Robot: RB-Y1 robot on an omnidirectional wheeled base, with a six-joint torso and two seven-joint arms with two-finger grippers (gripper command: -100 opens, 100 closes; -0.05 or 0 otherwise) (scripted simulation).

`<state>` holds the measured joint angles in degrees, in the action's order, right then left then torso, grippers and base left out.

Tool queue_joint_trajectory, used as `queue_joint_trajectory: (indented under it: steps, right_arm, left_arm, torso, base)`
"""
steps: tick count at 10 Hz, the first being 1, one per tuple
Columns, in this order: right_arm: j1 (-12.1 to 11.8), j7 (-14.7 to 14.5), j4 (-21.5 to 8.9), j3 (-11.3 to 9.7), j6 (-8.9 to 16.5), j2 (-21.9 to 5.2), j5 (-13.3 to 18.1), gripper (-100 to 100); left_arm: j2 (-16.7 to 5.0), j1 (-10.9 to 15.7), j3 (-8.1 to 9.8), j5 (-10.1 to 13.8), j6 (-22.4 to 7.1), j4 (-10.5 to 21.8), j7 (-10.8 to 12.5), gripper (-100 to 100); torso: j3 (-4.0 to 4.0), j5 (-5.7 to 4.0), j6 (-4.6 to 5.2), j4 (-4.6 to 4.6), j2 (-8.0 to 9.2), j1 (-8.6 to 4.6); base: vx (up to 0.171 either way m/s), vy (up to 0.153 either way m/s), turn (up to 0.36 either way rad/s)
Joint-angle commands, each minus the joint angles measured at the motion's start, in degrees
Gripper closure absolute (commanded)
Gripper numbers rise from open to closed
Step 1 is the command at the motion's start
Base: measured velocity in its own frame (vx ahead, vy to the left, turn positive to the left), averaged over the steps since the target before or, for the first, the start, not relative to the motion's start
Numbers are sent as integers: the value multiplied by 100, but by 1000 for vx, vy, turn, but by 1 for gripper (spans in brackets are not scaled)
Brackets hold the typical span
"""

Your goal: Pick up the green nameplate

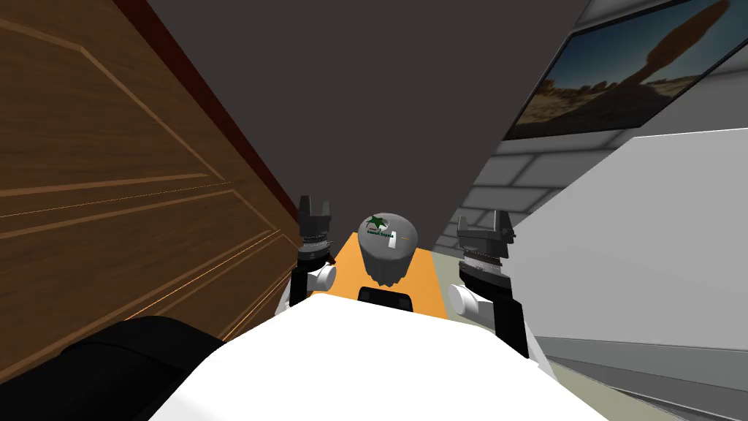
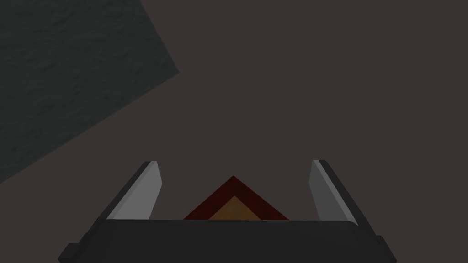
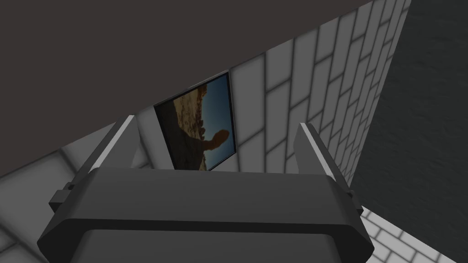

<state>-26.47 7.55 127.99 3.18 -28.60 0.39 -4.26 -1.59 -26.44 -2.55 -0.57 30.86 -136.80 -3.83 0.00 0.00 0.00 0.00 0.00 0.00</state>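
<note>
A grey drum-shaped object (image 1: 389,252) stands on the orange table (image 1: 424,281) straight ahead, between the two raised arms. Its rounded top carries a green star (image 1: 376,221) with a line of green lettering just beside it. I cannot tell whether this marked thing is the nameplate. A black part of my own body shows at the near edge of the table, just in front of the grey object.

The left end effector (image 1: 314,208) (image 2: 235,162) is held up to the left of the table, close to the wooden door (image 1: 109,183) and well apart from the grey object. Its fingers (image 2: 146,191) stand wide apart, with nothing between them.

The right end effector (image 1: 497,223) (image 3: 217,121) is raised on the other side, at about the same height, near the pale tiled wall (image 1: 511,175) and also apart from the grey object. Its fingers (image 3: 119,141) are likewise spread wide and hold nothing.

A framed picture (image 1: 621,73) of a desert scene hangs on the tiled wall above the right arm.
</note>
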Motion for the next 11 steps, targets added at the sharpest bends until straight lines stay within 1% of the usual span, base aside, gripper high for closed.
queue_joint_trajectory:
  steps: [1, 4, 7, 8, 10, 11]
  right_arm:
    - [0, 0, 0, 0, 0, 0, 0, 0]
    - [1, 0, 0, -1, 0, 1, 0, 0]
    - [1, 0, 0, -2, 0, 2, 0, 0]
    - [2, 0, 0, -2, 0, 2, 0, 0]
    - [1, 0, 0, -1, 0, 1, 0, 0]
    - [1, 0, 0, -2, 0, 2, 0, 0]
  left_arm:
    - [-193, -5, 114, 8, -37, 139, -17, -100]
    - [-437, -1, 382, 30, -147, 484, -68, -100]
    - [-642, 37, 764, 66, -351, 984, -158, -100]
    - [-642, 37, 764, 66, -351, 1011, -158, -100]
    - [-761, 92, 1064, 98, -548, 1388, -244, -100]
    - [-820, 131, 1223, 116, -666, 1662, -295, -100]
  torso:
    - [0, 0, 0, 0, 0, 0]
    - [19, -10, 1, 7, 34, -46]
    - [19, -15, 1, 7, 32, -67]
    - [22, -15, 1, 8, 39, -65]
    - [13, -10, 1, 5, 22, -44]
    - [8, -12, 2, 4, 13, -53]
  base:
    - [-42, -59, -34]
    - [-85, -128, -38]
    - [-88, -176, -45]
    - [-69, -114, -15]
    - [-38, -135, -59]
    - [-22, -205, -57]
